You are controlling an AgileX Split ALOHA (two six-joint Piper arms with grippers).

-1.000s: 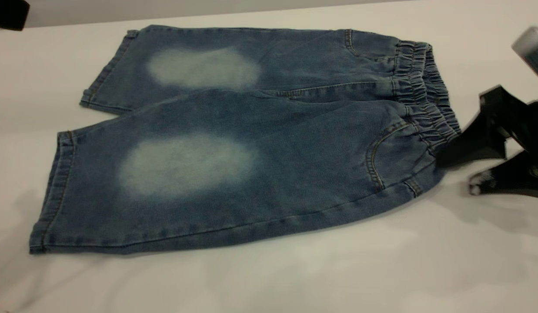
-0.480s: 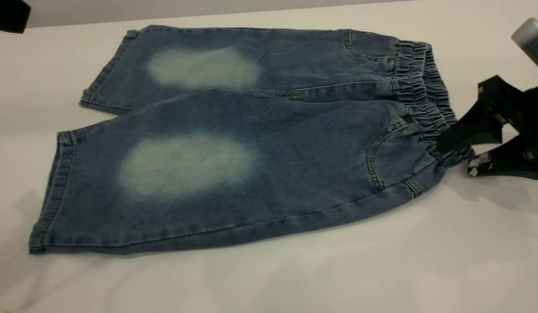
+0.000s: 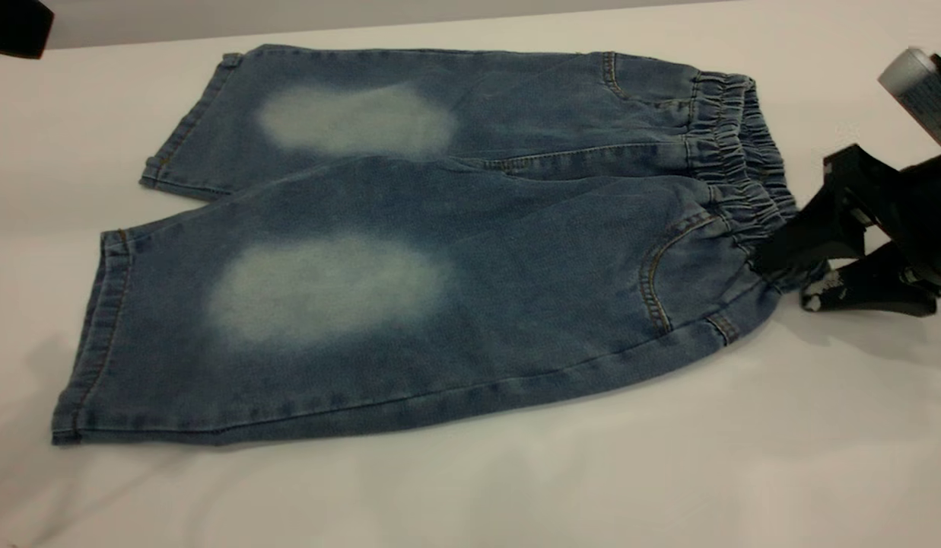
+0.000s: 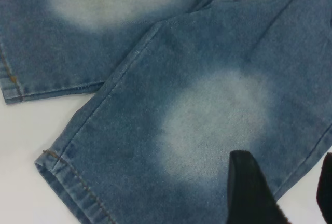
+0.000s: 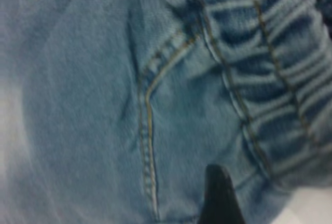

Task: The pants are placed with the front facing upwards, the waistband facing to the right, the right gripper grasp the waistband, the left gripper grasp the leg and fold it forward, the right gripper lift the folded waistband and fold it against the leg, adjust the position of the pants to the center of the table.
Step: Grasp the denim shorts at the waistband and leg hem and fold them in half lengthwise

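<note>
Lying flat and unfolded on the table, the pants; right gripper spread open astride the waistband corner, not yet clamped; left gripper open above a leg; every fold left.

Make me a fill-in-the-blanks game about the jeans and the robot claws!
1. The short blue denim pants lie flat on the ____ matte table.
2. The black right gripper is at the near end of the gathered ____.
3. Each leg has a pale faded ____ patch.
4. The left gripper hovers with its fingers ____.

Missing words: white; waistband; oval; open
</note>
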